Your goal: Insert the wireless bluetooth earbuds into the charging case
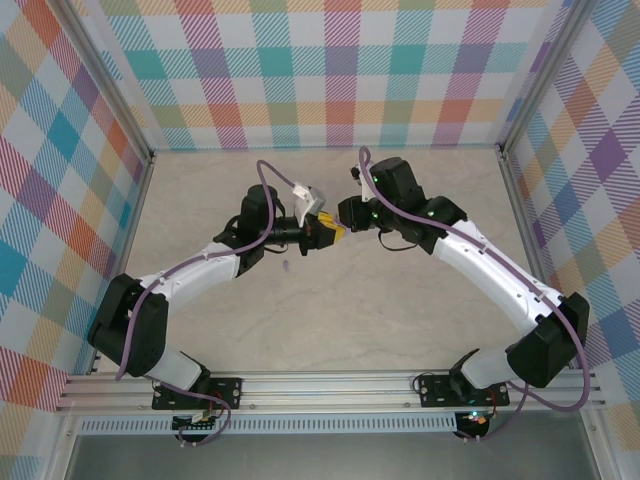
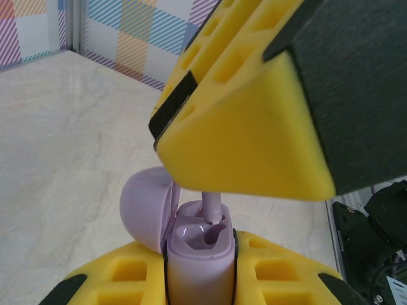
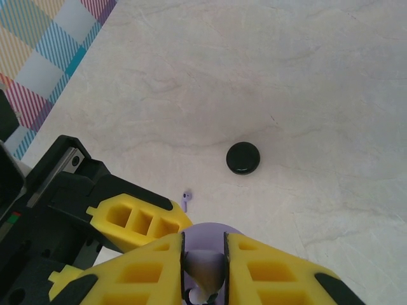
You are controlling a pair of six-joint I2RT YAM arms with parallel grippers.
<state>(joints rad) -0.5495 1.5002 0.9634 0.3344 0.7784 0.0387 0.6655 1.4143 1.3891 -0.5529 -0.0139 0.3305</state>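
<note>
The left gripper [image 2: 200, 274] is pressed together on the lilac case [image 2: 200, 248], one yellow finger against each side of its body, and holds it upright with the mouth facing up. The lid [image 2: 145, 211] is swung open and hangs off the case's left side in the left wrist view. The right gripper [image 3: 203, 267] comes in from above with its jaws pinched nearly together on a pale lilac earbud [image 2: 212, 206]. The stem of that earbud points down into one of the case's two wells, and its tip is just inside the opening. How deep the tip sits cannot be told. The left wrist view gives the inside of the case, glossy and lilac, with the right gripper's yellow fingertip close over it. From the right wrist view the same earbud shows as a pale shape caught between the two pads, with the round of the lid just beyond it and one of the left gripper's yellow fingers to the left. That view also takes in the table [image 3: 299, 76] below: a second earbud [image 3: 186, 199], lilac, lies loose on the marble-look top, and a black disc [image 3: 243, 157] rests a little farther off, apart from it. In the top view the two grippers meet nose to nose above the middle of the table.
</note>
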